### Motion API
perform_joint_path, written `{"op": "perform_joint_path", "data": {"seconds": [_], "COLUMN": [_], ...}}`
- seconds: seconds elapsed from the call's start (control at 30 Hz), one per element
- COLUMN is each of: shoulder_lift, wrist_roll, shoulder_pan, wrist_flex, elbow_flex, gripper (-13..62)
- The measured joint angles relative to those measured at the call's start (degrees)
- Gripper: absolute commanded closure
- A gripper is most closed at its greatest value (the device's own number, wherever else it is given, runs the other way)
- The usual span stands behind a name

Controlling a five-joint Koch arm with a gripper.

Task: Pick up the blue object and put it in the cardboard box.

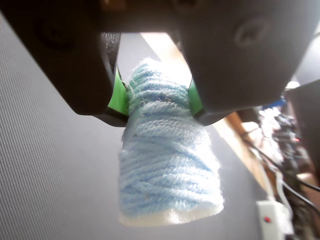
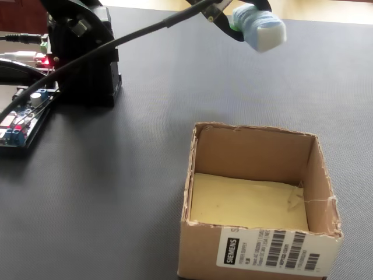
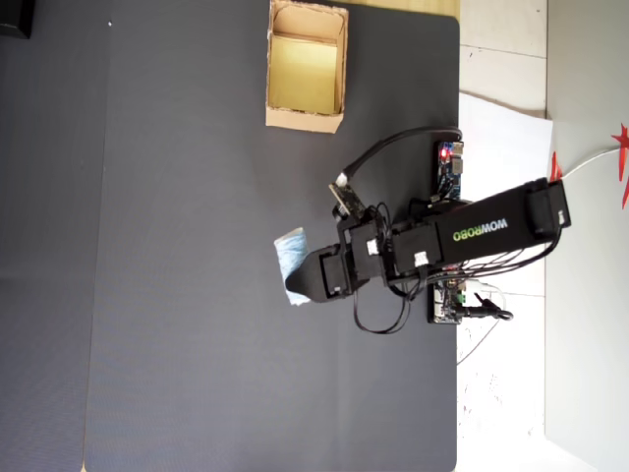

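A: Entry, carry phase. The black claw with green pads is clamped on the small pale-blue bundle wound with yarn, pinching it near its upper end; most of the bundle hangs below the pads, clear of the dark grey tabletop.

B: Risks from here?

A: Judgement only. The grip sits high on a soft, compressible body, so a quick swing could let it slide out of the pads. The yarn windings may also snag on a pad at release and delay the drop.

B: And the target?

A: The small tan cardboard box with a printed barcode label stands well apart from the claw; in the overhead view it lies toward the top edge, the claw near the middle. A release before the claw is over the opening puts the bundle on the tabletop, or on a wall.

B: Box contents?

A: Nothing visible inside, only its yellowish floor. One corner edge looks torn.
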Motion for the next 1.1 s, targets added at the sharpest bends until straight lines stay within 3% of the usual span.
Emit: {"op": "perform_joint_path", "data": {"seconds": [0.3, 0.67, 1.1], "shoulder_lift": [4.0, 4.1, -12.6], "wrist_roll": [-2.9, -16.3, -24.6], "shoulder_pan": [12.0, 31.8, 48.9], "wrist_flex": [-3.0, -7.4, -9.9], "elbow_flex": [0.9, -1.0, -12.7], "gripper": [40.2, 40.2, 40.1]}}
